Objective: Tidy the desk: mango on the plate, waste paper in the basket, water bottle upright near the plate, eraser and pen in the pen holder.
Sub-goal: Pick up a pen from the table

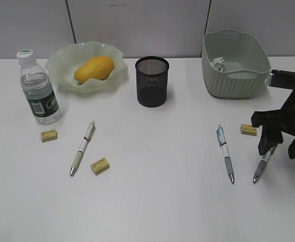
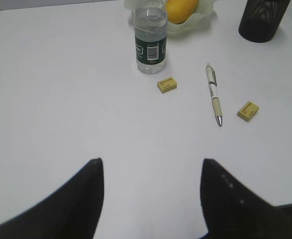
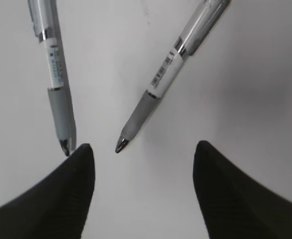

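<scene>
White desk (image 1: 152,201), grey panels behind. Nearest, lower right of the exterior view: right gripper (image 1: 281,148) low over a grey-grip pen (image 1: 264,164), jaws wide, holding nothing; a second pen (image 1: 225,153) lies just left, an eraser (image 1: 248,129) beyond. Lower left: a beige pen (image 1: 82,148) between two more erasers (image 1: 100,166). Left gripper (image 2: 151,199), seen only in its wrist view, is spread wide and empty. Farther back: water bottle (image 1: 38,89) upright at left, beside the plate (image 1: 62,65) holding the mango (image 1: 93,68); pen holder (image 1: 152,81) at centre; basket (image 1: 238,75) upper right with waste paper (image 1: 219,63) inside.
</scene>
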### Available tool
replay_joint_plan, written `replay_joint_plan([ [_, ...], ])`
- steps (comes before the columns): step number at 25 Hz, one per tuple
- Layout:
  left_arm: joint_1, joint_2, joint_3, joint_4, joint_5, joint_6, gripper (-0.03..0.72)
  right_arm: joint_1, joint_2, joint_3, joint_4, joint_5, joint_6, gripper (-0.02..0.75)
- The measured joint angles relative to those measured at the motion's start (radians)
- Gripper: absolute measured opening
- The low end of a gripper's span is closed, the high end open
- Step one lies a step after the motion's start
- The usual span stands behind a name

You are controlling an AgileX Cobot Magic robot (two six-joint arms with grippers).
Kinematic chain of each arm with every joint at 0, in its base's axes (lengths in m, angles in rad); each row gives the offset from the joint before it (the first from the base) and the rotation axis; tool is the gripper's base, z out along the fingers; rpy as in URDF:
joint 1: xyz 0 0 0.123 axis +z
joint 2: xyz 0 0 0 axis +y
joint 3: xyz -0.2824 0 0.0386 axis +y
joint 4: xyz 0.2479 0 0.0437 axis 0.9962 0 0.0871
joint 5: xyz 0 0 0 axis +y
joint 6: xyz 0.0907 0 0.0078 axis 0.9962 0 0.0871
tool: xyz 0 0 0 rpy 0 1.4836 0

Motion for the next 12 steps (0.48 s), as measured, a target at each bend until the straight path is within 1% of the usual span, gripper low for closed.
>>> replay_joint_plan([
  [6, 0.0, 0.0, 0.0, 0.0, 0.0, 0.0, 0.462, -0.013, 0.086, -0.015, -0.023, -0.011, 0.089, 0.494],
  [11, 0.0, 0.0, 0.0, 0.0, 0.0, 0.0, 0.45, -0.014, 0.114, -0.015, -0.102, -0.058, 0.219, 0.494],
  [12, 0.0, 0.0, 0.0, 0.0, 0.0, 0.0, 0.449, -0.014, 0.117, -0.015, -0.102, -0.065, 0.245, 0.494],
])
